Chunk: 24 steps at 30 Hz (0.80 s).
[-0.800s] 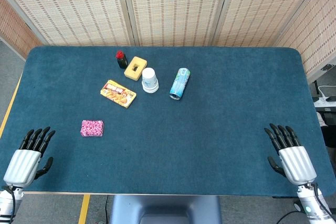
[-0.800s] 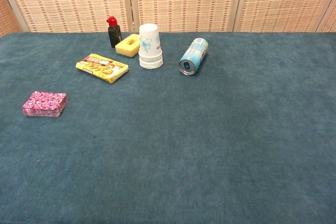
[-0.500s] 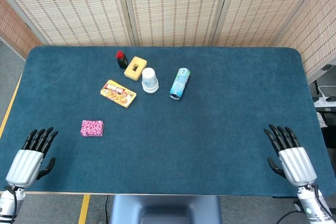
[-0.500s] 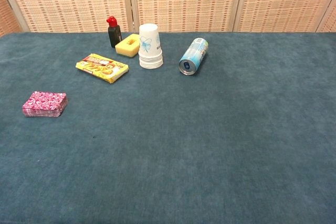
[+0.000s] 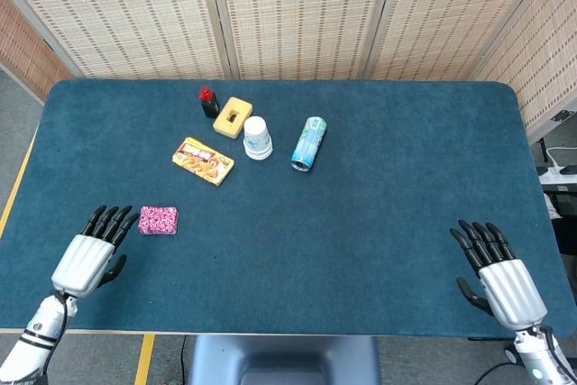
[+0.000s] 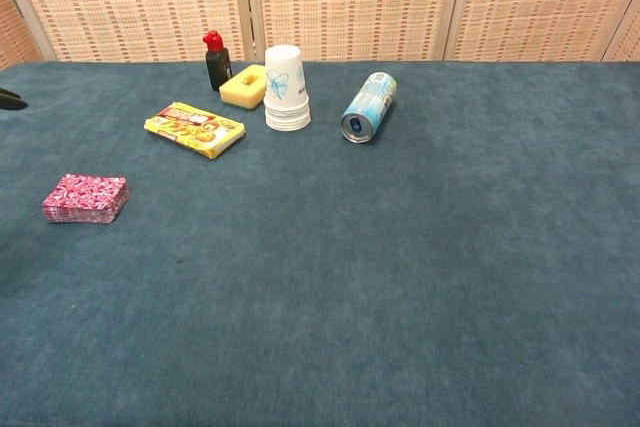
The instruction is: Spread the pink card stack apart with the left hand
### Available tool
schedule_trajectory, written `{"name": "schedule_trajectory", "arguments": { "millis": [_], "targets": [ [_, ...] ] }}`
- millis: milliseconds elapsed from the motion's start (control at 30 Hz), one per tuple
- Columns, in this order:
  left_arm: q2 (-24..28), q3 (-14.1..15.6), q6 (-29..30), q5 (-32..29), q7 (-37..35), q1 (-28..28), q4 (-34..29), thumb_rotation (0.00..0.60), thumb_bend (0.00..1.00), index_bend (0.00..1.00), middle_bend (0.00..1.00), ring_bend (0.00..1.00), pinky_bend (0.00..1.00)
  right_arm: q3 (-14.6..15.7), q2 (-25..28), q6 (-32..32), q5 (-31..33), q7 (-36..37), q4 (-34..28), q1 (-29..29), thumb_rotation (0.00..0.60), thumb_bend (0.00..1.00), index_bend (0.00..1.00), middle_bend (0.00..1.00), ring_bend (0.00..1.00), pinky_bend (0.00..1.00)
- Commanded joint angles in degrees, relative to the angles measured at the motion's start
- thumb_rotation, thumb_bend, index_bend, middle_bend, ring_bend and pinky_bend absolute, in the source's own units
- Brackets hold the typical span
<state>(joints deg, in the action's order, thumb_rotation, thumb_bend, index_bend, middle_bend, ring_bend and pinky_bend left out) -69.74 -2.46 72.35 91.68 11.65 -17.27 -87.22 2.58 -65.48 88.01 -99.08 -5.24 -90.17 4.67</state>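
The left hand (image 5: 90,254) has moved in, its fingers (image 5: 115,220) now just beside the pink card stack (image 5: 158,220).

No lettering on any item is legible.

Both views are bright and evenly lit from above, sharp throughout, without glare. Only a soft, short shadow lies on the surface (image 5: 361,223) beneath the left hand (image 5: 90,254).

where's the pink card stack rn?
Head view: pink card stack on the table's near-left, just right of the left hand fingertips, below the yellow snack box.
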Motion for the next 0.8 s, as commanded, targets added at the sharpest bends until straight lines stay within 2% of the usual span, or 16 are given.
{"name": "schedule_trajectory", "arguments": {
  "millis": [33,167,267,500,800],
  "targets": [
    [-1.2,-2.0,-5.8,-3.9,3.4,-3.9,-0.3,0.6,0.46,0.0,0.0,0.0,0.0,0.2,-0.3,-0.3,-0.2,-0.5,0.1,0.0,0.6,0.3,0.0,0.0,0.0,0.0],
    [-2.2,-3.6,-11.2,-9.8,7.2,-6.5,-1.8,0.6,0.46,0.0,0.0,0.0,0.0,0.4,-0.8,0.1,-0.9,-1.3,0.1,-0.2,0.6,0.3,0.0,0.0,0.0,0.0],
    [-3.7,-4.6,-12.8,-13.3,10.6,-7.9,-2.5,0.6,0.46,0.01,0.05,0.0,0.0,0.9,-0.9,0.6,-2.1,-1.7,0.1,-0.4,0.6,0.3,0.0,0.0,0.0,0.0],
    [-6.4,-4.6,-16.8,-19.2,15.6,-10.9,-4.0,0.6,0.47,0.04,0.09,0.0,0.0,1.6,-0.6,-0.4,-2.6,-1.2,0.1,-0.2,0.6,0.3,0.0,0.0,0.0,0.0],
    [-10.0,-5.2,-17.9,-27.4,23.0,-14.4,-2.9,0.6,0.47,0.03,0.09,0.0,0.0,2.4,0.5,-1.8,-2.9,0.3,-0.7,0.3,0.6,0.3,0.0,0.0,0.0,0.0]
  ]
}}
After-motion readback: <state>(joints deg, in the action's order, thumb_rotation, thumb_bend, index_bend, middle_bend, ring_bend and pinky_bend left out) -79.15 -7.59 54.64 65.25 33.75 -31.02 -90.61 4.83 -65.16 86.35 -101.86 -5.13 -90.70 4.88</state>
